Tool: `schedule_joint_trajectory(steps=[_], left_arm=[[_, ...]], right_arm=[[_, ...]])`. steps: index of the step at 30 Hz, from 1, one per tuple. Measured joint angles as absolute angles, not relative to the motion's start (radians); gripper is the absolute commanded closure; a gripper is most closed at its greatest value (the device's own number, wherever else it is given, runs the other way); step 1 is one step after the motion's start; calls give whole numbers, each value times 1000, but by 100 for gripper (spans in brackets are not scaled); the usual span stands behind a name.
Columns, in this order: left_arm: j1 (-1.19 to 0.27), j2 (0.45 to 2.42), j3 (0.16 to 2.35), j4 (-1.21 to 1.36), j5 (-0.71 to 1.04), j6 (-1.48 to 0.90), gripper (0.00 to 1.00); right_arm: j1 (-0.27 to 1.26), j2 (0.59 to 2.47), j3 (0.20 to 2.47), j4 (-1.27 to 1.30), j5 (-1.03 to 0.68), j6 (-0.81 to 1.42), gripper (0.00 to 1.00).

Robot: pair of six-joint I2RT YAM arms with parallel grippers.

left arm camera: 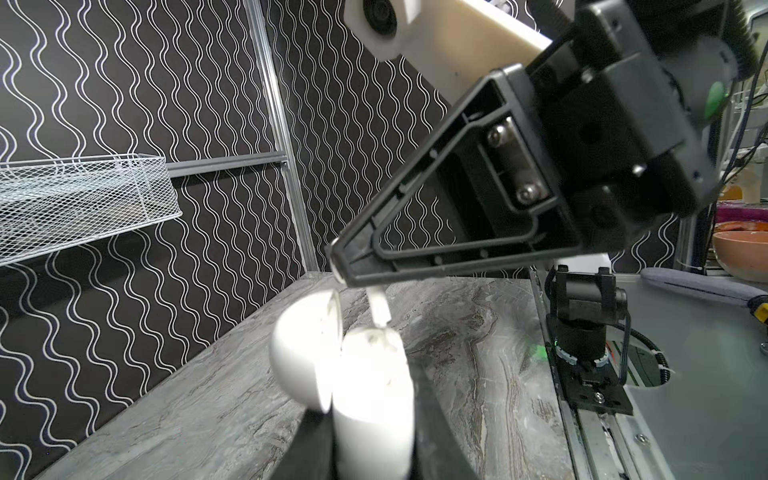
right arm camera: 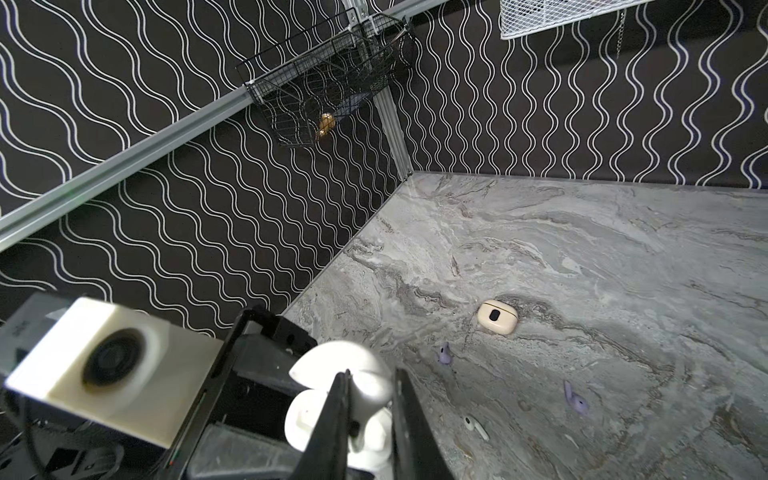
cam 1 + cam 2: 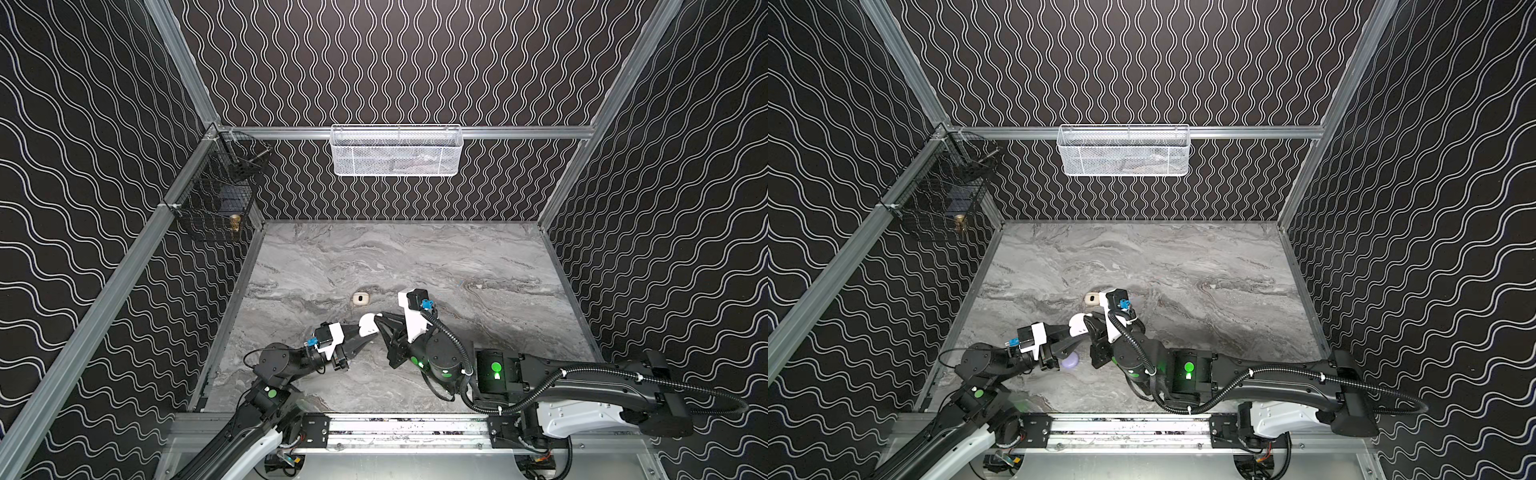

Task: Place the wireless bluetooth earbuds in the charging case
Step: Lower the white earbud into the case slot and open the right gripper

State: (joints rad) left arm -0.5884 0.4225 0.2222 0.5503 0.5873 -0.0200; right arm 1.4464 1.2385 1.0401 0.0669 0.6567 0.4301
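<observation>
- Walls point(image 3: 415, 62): black, with thin white wavy lines.
- Desk point(image 3: 457, 257): grey marble veining.
- Mesh basket point(image 3: 397, 162), upper centre: white.
- Wire basket point(image 3: 216, 199), upper left: black.
- Open case point(image 1: 365, 395): white.
- Held earbud point(image 1: 380, 309): white.
- Shut case point(image 2: 497, 317): cream, with a black spot.
- Two earbuds point(image 2: 444, 354) point(image 2: 575, 401): lavender.
- Loose earbud point(image 2: 476, 427), lower centre: white.
- Left end effector point(image 3: 365, 332) and right end effector point(image 1: 337, 266): black.
- Arms point(image 3: 496, 367): black, with green lights.
</observation>
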Motion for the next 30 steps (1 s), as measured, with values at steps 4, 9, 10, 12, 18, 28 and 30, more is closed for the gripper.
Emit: schedule_joint_trajectory(steps=[4,9,10,12,18,28,30], left_arm=[[-588,422,222,546,579,-20,100],[-588,415,222,535,571,-20,100],[-588,413,222,533,569,-20,100],[-588,411,222,530,561,-20,100],[-588,409,222,523,552,-20,100],[-588,406,222,521,533,-21,100],[-588,406,222,521,531,-21,100]], right_arm=[[1447,1255,1041,82,664,430,86],[1448,1265,1041,92,668,434,86],[1448,1267,1041,96,669,435,86],[1448,1270,1040,99,672,438,86],[1451,1283,1034,110,678,451,86],[1453,1293,1022,131,679,456,85],[1454,1295,1022,133,679,456,82]])
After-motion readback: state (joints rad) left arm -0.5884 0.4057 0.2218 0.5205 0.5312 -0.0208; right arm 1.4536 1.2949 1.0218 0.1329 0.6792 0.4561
